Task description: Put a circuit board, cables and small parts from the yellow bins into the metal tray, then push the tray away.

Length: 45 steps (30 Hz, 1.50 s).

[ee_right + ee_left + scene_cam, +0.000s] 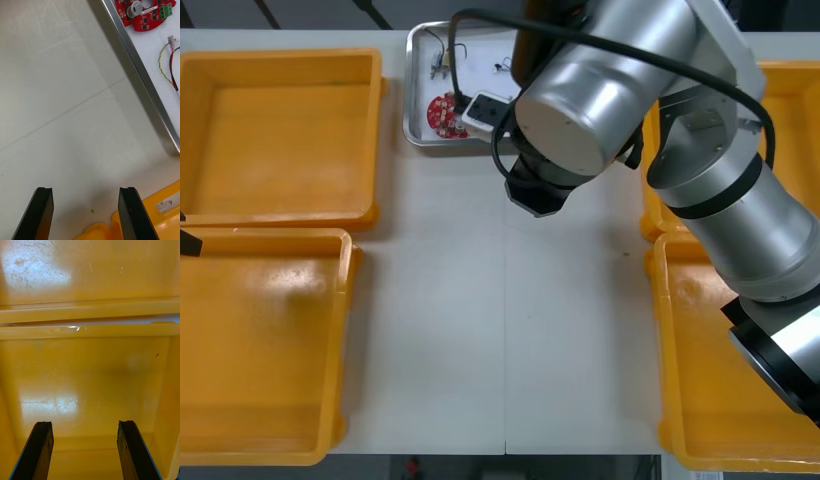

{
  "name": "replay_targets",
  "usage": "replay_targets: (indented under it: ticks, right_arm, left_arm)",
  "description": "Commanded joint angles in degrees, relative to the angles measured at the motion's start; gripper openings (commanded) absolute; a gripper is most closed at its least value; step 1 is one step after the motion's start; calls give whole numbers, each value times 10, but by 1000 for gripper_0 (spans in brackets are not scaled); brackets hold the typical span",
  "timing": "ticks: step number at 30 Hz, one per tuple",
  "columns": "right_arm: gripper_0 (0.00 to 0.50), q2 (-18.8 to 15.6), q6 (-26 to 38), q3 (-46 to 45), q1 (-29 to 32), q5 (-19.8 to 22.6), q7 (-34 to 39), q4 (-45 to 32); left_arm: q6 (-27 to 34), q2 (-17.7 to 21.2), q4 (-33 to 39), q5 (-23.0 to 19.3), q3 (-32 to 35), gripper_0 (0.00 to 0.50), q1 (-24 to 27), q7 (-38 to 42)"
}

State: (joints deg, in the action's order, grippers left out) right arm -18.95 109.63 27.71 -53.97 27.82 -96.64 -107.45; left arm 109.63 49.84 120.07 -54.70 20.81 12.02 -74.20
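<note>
The metal tray [418, 128] stands at the table's far middle, white inside. In it lie a round red circuit board [444, 115], a cable [448, 52] and small metal parts [502, 67]. My right arm [610, 90] reaches across the table and covers the tray's right part. In the right wrist view my right gripper [86, 213] is open and empty over bare table, short of the tray rim [142, 71]. Past the rim show the red board [144, 13] and a red and yellow cable [168, 63]. My left gripper [84, 450] hangs open over an empty yellow bin [90, 363].
Two yellow bins [280, 130] [260, 350] stand on the left, both empty. Two more [740, 380] sit on the right, partly under my right arm. A bin corner [165, 213] lies beside my right fingers. Bare table [500, 330] runs between the bins.
</note>
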Motion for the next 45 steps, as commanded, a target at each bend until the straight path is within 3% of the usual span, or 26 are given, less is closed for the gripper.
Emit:
replay_targets:
  ticks: [1,11,20,30,36,45]
  right_arm:
    - [500,9,4,-77,38,39,66,-73]
    - [500,-28,4,-129,140,58,207,-235]
    - [500,-96,4,-187,243,75,301,-289]
    - [500,-174,4,-330,350,115,303,-320]
    - [500,-196,4,-432,403,158,298,-326]
    - [500,-202,4,-503,472,133,273,-353]
  left_arm:
    - [4,25,3,4,15,500,-7,-36]
    - [4,25,3,4,15,500,-7,-36]
    - [4,25,3,4,15,500,-7,-36]
    - [4,25,3,4,15,500,-7,-36]
    - [4,25,3,4,15,500,-7,-36]
    - [4,25,3,4,15,500,-7,-36]
